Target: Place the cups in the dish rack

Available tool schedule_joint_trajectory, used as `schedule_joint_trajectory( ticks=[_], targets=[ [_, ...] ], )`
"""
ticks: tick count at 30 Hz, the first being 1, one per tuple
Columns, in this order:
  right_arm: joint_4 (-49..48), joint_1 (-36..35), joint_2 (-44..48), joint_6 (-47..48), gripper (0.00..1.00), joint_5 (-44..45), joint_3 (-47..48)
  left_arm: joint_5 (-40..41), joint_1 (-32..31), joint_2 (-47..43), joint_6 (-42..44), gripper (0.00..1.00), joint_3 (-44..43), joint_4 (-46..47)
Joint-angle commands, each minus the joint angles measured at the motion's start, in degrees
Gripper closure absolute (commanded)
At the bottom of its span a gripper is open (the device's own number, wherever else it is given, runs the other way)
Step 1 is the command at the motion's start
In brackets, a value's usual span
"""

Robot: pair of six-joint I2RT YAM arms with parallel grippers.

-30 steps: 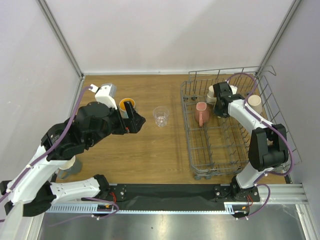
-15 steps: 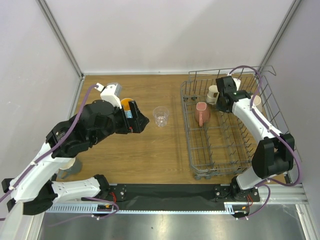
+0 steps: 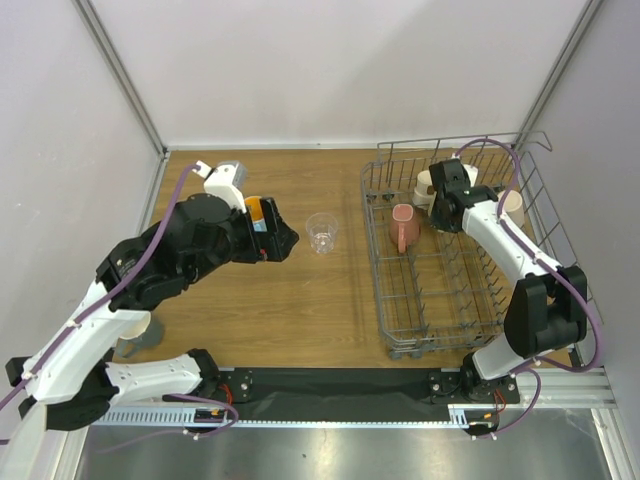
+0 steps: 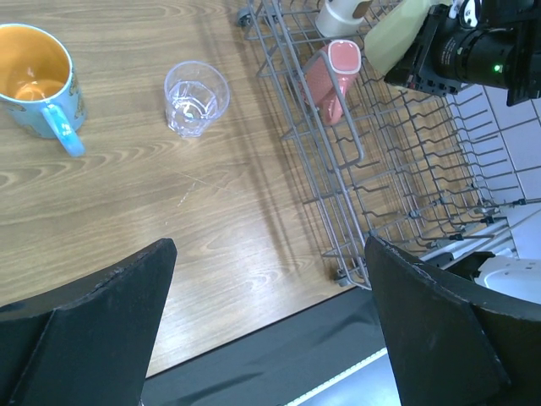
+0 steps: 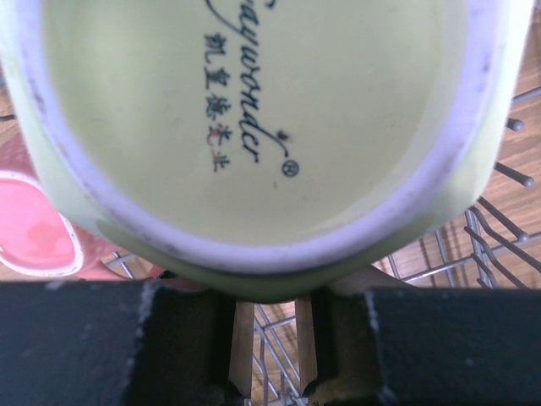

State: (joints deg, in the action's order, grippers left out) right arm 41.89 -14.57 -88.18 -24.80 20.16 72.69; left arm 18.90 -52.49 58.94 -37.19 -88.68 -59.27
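L gripper (image 4: 269, 317) hangs wide open over desk (image 3: 300, 300), left of middle, holding nothing. Blue mug w/ orange inside (image 4: 38, 80) stands upright just beside it. Clear glass (image 4: 195, 97) is upright btwn mug & dish rack (image 3: 372, 262), which sits along desk's right edge. R gripper (image 5: 270, 334) is clamped on yellow-cream cup (image 5: 254, 127) over rack's far end, cup base facing wrist cam. Pink cup (image 3: 404, 227) lies tilted nr rack's left wall, cream cup (image 3: 424, 184) at far end, beige cup (image 3: 511, 208) by right wall. Grey-blue cup (image 3: 138, 337) sits nr desk's near-left corner, partly under L arm.
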Motion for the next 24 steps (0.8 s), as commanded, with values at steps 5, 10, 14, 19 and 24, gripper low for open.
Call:
schedule_joint_trajectory(
  ticks=[5, 10, 14, 19, 24],
  targets=[
    [-8.75, 1.38, -1.28, 0.01, 1.00, 0.23, -1.84, -2.37, 1.51, 1.35, 3.00, 0.00, -4.21, -1.11],
    [-11.30, 1.74, -4.10, 0.36, 1.00, 0.14, -2.99, -3.42, 2.04, 2.32, 3.53, 0.00, -5.01, -1.56],
    [-12.53, 1.74, -5.42, 0.54, 1.00, -0.39, -3.95, -3.78, 2.22, 3.02, 3.88, 0.00, -5.80, -2.17],
    [-13.32, 1.65, -7.44, 0.45, 0.99, -1.44, -4.48, -4.22, 2.57, 3.46, 3.44, 0.00, -5.71, -2.43],
    [-12.89, 1.47, -8.76, 0.45, 0.84, -1.62, -4.39, -5.18, 2.74, 4.08, 3.09, 0.00, -5.71, -2.35]
  ],
)
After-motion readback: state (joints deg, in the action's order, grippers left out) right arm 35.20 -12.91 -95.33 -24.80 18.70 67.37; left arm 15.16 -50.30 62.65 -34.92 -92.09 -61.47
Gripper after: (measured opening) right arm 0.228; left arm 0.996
